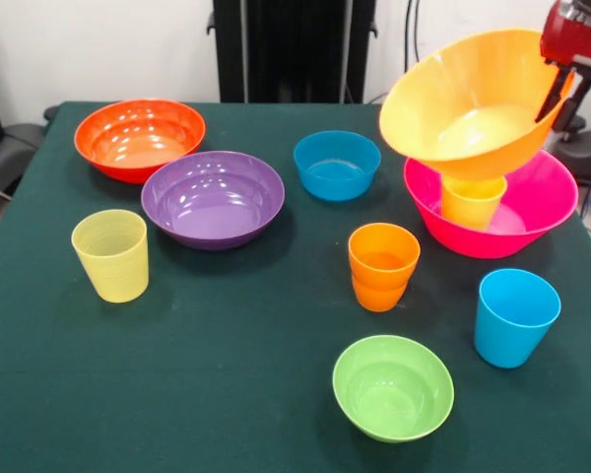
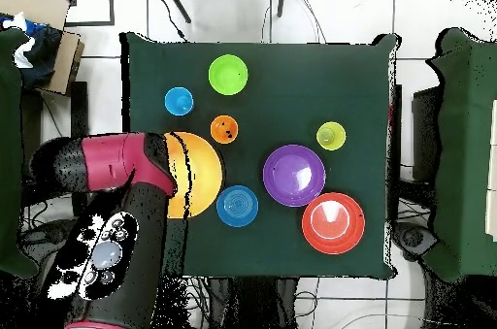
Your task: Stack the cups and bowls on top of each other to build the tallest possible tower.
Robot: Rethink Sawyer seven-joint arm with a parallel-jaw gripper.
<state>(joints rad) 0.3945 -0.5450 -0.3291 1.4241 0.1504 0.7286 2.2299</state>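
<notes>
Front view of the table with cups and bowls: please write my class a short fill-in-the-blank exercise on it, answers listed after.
1. The yellow cup stands inside the ____ bowl.
2. The large orange bowl is held tilted above the ____ cup.
3. The bowl nearest the camera, in front of the orange cup, is ____ in colour.
4. Between the red-orange bowl and the small blue bowl lies the ____ bowl.

Answers: hot pink; yellow; lime green; purple

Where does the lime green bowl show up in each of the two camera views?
Front view: the lime green bowl sits at the bottom, right of centre, nearest the camera.
Overhead view: it lies near the top edge of the table, a little left of centre.
Shared landmark: in both, it lies next to the orange cup, nearer the table edge.
</notes>
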